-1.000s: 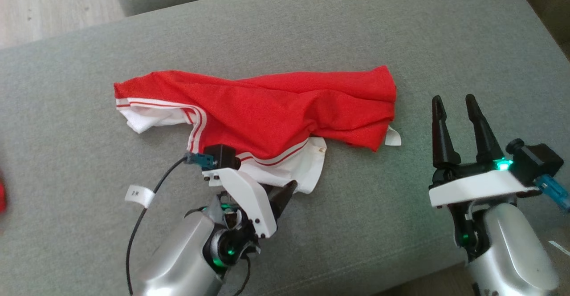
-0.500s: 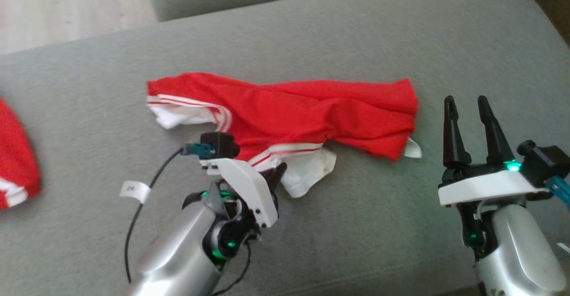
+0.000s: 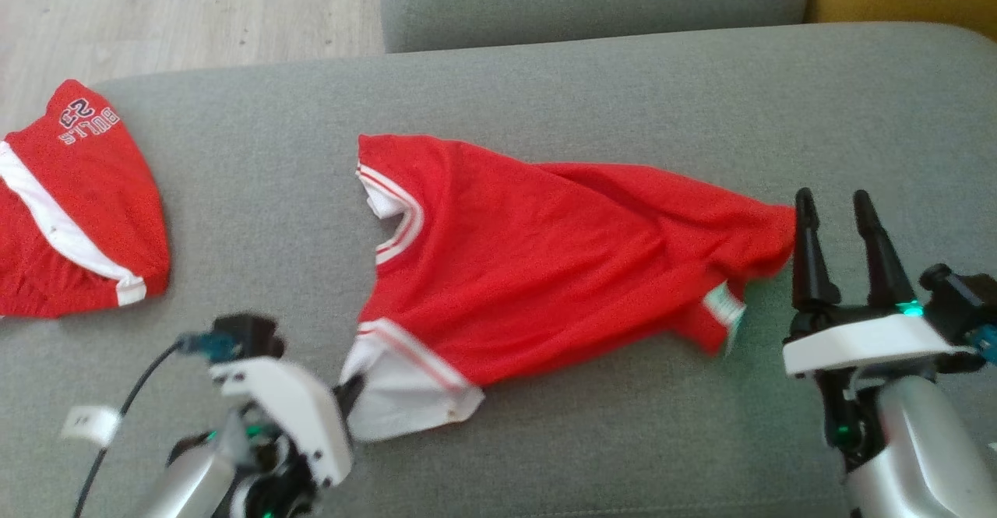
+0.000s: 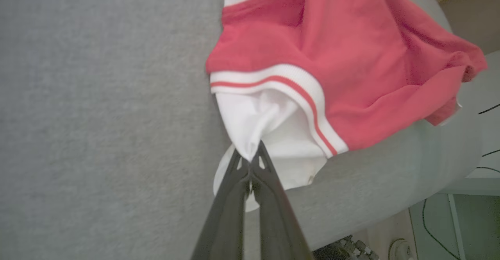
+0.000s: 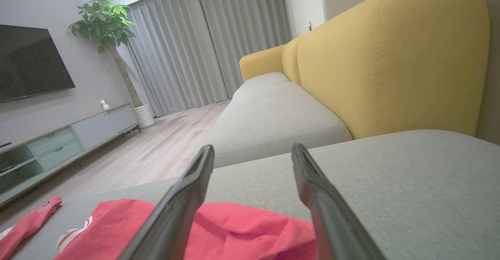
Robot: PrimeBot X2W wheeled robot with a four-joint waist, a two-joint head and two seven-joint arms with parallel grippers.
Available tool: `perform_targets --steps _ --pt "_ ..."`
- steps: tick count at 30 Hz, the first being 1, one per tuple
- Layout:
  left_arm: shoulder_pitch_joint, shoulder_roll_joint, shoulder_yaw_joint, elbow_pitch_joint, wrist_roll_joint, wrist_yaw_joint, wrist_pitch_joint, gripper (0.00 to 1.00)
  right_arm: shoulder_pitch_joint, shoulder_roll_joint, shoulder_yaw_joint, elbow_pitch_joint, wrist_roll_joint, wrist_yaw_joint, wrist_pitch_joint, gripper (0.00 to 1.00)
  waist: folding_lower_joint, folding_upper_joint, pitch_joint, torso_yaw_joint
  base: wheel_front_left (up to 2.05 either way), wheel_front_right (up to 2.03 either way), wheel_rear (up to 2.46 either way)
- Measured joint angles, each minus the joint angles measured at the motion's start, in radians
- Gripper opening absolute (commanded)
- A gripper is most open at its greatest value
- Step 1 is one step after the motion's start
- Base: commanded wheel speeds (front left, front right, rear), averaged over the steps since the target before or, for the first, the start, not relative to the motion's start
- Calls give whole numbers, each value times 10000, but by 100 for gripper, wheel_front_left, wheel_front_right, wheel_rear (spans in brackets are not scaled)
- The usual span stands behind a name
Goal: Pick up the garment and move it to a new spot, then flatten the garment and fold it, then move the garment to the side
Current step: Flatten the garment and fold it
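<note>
Red shorts lie well out beyond the L fingers, so pick a drop spot short of them. L gripper: fingers pinched shut on the white edge of the red garment, which spreads away from the tips, rumpled on the grey cushion. It's a thin pinch, so lift slowly and high enough that the body clears w/o dragging. R gripper: fingers apart and empty, garment's far end right at its inner tip. It could take that corner to share the load.
</note>
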Motion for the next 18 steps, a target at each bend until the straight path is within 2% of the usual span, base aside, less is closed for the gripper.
perform_targets --steps 2,5,6,7,9,12,14,18 --pt "361 295 73 -123 50 217 -27 0 25 -71 -88 8 8 0 0 100 0 0 29 -23 0 0 0" --pt "644 393 238 -127 52 326 -180 0 76 -198 -163 21 8 0 0 100 0 0 46 -61 0 0 0" --pt "760 374 288 -128 -21 353 -272 24 83 -236 -184 40 8 0 0 100 0 0 52 -80 0 0 0" --pt "857 332 286 -125 -90 357 -382 100 83 -247 -192 52 8 0 0 100 0 0 61 -97 0 0 0" --pt "980 230 274 -31 -23 360 -713 100 90 -247 -178 84 10 0 0 100 0 0 54 -134 0 0 0" --pt "983 161 387 109 414 288 -1764 100 101 -247 -136 134 12 0 0 100 0 0 -8 -203 0 0 0" --pt "975 115 702 -128 759 130 -2943 100 187 -270 -136 186 79 0 0 100 0 0 -126 -242 0 0 0" --pt "975 232 970 -510 1766 107 -4759 100 508 -309 -134 232 100 0 2 100 0 0 -302 -286 0 0 0"
